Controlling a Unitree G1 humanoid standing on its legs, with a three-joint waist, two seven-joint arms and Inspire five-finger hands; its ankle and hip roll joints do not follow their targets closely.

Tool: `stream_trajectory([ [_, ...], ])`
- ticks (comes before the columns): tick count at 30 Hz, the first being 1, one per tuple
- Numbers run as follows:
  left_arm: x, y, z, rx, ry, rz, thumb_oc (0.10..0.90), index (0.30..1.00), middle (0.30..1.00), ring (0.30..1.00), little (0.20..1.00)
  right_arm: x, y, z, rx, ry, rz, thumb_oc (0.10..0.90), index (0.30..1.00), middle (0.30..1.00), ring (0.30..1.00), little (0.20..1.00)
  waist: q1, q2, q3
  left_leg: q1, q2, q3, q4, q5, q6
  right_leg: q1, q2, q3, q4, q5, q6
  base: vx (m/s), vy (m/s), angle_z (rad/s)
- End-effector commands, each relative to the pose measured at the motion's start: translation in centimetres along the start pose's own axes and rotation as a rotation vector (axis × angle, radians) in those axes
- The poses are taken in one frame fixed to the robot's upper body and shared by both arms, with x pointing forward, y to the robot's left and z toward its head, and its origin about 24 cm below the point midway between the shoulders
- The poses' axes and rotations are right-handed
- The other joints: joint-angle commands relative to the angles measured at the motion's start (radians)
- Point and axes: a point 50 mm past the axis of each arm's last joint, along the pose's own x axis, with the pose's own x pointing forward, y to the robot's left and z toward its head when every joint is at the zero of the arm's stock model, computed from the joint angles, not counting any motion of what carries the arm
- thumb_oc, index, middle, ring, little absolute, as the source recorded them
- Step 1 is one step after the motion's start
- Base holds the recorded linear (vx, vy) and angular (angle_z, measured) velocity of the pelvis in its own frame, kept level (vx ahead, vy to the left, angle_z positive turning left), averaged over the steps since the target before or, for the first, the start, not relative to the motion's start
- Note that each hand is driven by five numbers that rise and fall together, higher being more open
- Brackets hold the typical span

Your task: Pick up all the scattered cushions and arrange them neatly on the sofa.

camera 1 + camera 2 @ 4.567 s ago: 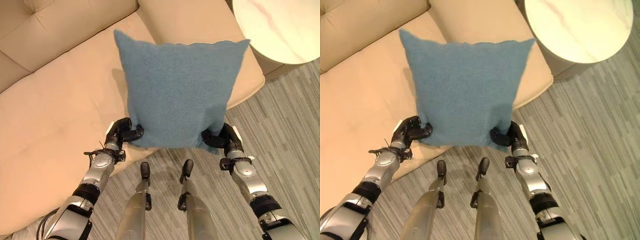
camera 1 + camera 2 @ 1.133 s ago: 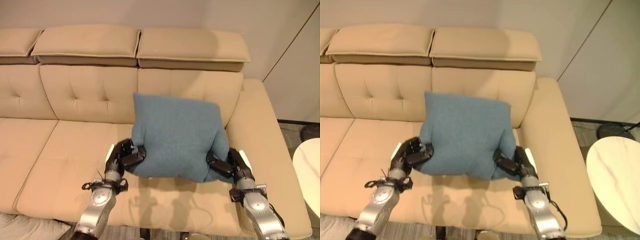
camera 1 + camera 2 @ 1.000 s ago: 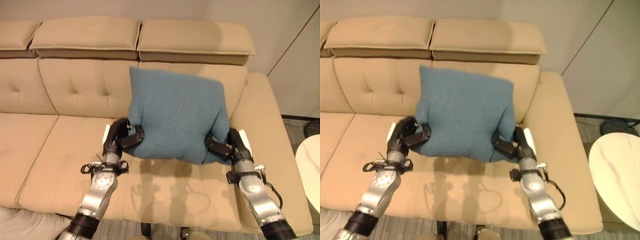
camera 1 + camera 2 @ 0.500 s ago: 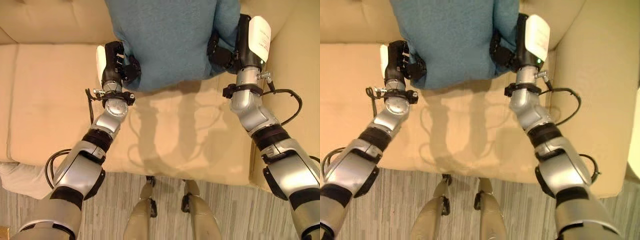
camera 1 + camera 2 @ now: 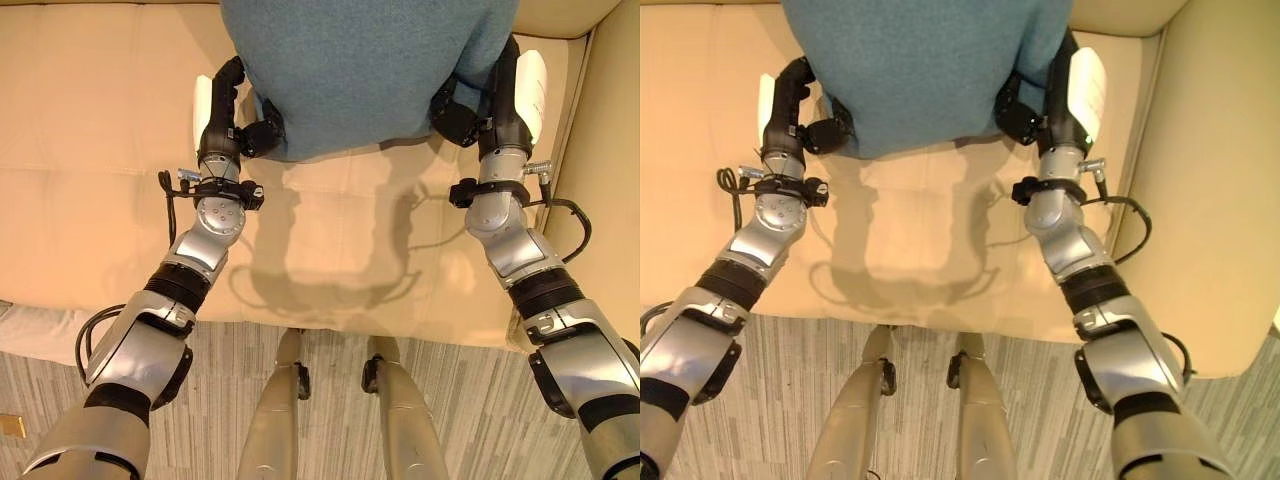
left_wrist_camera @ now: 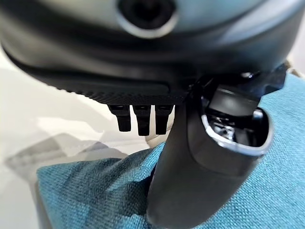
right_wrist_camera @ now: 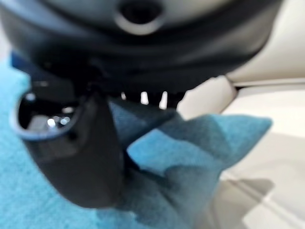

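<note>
A blue-green cushion (image 5: 360, 70) hangs over the beige sofa seat (image 5: 100, 180), both hands opening at its lower corners. My left hand (image 5: 235, 125) is opening to release the cushion's left lower corner; its thumb (image 6: 200, 162) presses into the fabric (image 6: 95, 191). At the other lower corner my right hand (image 5: 480, 100) is opening to release the cloth, thumb (image 7: 76, 143) pressed on a bunched fold (image 7: 190, 143). The cushion's top runs past the edge of the eye views.
The sofa's right armrest (image 5: 1220, 200) rises beside my right arm. Grey striped floor (image 5: 470, 420) lies in front of the seat's front edge. A white cloth or cushion edge (image 5: 40, 340) shows on the floor at the lower left.
Since the earliest frames the cushion has been carried from over the sofa's front corner to further in over the seat. In the last half second the view has tilted further down; both hands are opening to let go of it.
</note>
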Motion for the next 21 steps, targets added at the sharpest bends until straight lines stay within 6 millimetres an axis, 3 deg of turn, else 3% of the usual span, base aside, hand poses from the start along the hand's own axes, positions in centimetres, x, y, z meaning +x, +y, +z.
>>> stream_trajectory([
  [1, -1.3, -2.1, 0.7, -0.058, -0.101, -0.051, 0.800, 0.900, 0.900, 0.900, 0.900, -2.2, 3.2, 2.6, 0.137, -0.143, 0.083, 0.800, 0.900, 0.900, 0.900, 0.900, 0.009, -0.034, -0.236, 0.013, -0.029, -0.005, -0.011, -0.093, -0.033, 0.014, -0.015, 0.024, -0.017, -0.056, 0.109, -0.01, 0.001, -0.04],
  [7, -3.4, 0.3, -2.6, -0.110, -0.011, 0.013, 0.800, 0.900, 0.900, 0.900, 0.900, -3.5, 0.9, -0.7, 0.220, -0.016, 0.005, 0.800, 0.900, 0.900, 0.900, 0.900, 0.015, -0.038, -0.246, 0.020, -0.031, -0.005, -0.011, -0.097, -0.039, 0.025, -0.023, 0.015, -0.017, -0.057, 0.111, 0.00, 0.000, 0.00],
  [10, -4.6, 1.0, -4.3, -0.127, 0.053, 0.046, 0.800, 0.900, 0.900, 0.900, 0.900, -4.5, 0.7, -1.9, 0.274, 0.047, -0.020, 0.800, 0.900, 0.900, 0.900, 0.900, 0.016, -0.041, -0.251, 0.023, -0.030, -0.004, -0.011, -0.099, -0.041, 0.026, -0.026, 0.013, -0.017, -0.056, 0.111, 0.00, 0.000, 0.00],
  [13, -5.2, 1.6, -5.4, -0.157, 0.097, 0.077, 0.800, 0.900, 0.900, 0.900, 0.900, -5.1, 1.7, -2.1, 0.298, 0.078, 0.004, 0.800, 0.900, 0.900, 0.900, 0.900, 0.022, -0.038, -0.257, 0.021, -0.030, -0.004, -0.011, -0.096, -0.042, 0.025, -0.029, 0.014, -0.017, -0.056, 0.110, 0.00, 0.000, 0.00],
  [18, -5.3, 1.9, -5.5, -0.188, 0.100, 0.106, 0.800, 0.900, 0.900, 0.900, 0.900, -5.1, 2.8, -1.4, 0.331, 0.075, 0.025, 0.800, 0.900, 0.900, 0.900, 0.900, 0.032, -0.032, -0.256, 0.020, -0.030, -0.005, -0.011, -0.094, -0.044, 0.025, -0.030, 0.013, -0.017, -0.058, 0.108, 0.00, 0.000, 0.00],
  [21, -7.1, 2.8, -6.6, -0.239, 0.120, 0.145, 0.800, 0.900, 0.900, 0.900, 0.900, -5.6, 4.0, -0.7, 0.363, 0.069, 0.083, 0.800, 0.900, 0.900, 0.900, 0.900, 0.054, -0.020, -0.253, 0.026, -0.029, -0.008, -0.011, -0.092, -0.045, 0.031, -0.031, 0.009, -0.017, -0.060, 0.105, 0.00, 0.000, 0.00],
])
